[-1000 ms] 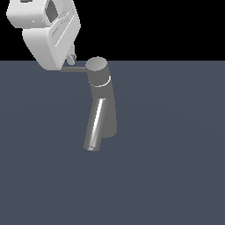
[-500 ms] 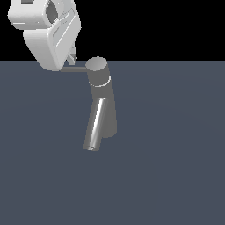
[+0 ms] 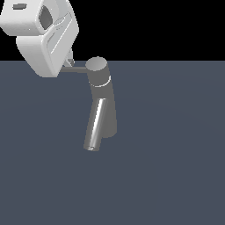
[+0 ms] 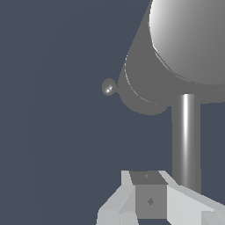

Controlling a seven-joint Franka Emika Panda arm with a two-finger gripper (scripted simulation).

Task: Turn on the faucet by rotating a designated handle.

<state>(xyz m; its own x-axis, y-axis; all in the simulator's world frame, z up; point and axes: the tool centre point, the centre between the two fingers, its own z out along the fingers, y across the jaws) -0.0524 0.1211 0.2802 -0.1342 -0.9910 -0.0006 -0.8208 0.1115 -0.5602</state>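
The grey faucet (image 3: 104,110) stands upright on the dark floor, with its cylindrical cap (image 3: 97,72) on top and its shiny slanted spout (image 3: 95,125) pointing down toward the front. The thin dark handle (image 3: 77,68) sticks out from the cap toward the exterior view's left. My white gripper (image 3: 69,61) hangs over the handle's outer end, its fingertips right beside the rod. In the wrist view the handle (image 4: 186,136) runs from the cap (image 4: 189,39) down past my gripper (image 4: 149,200). The fingers look closed together, with the rod beside them, not between them.
The dark grey-blue floor (image 3: 176,167) spreads flat all around the faucet. My white arm link (image 3: 39,26) fills the exterior view's upper left corner above the handle.
My gripper and wrist have shifted slightly down and toward the exterior view's left. The handle and faucet look unchanged.
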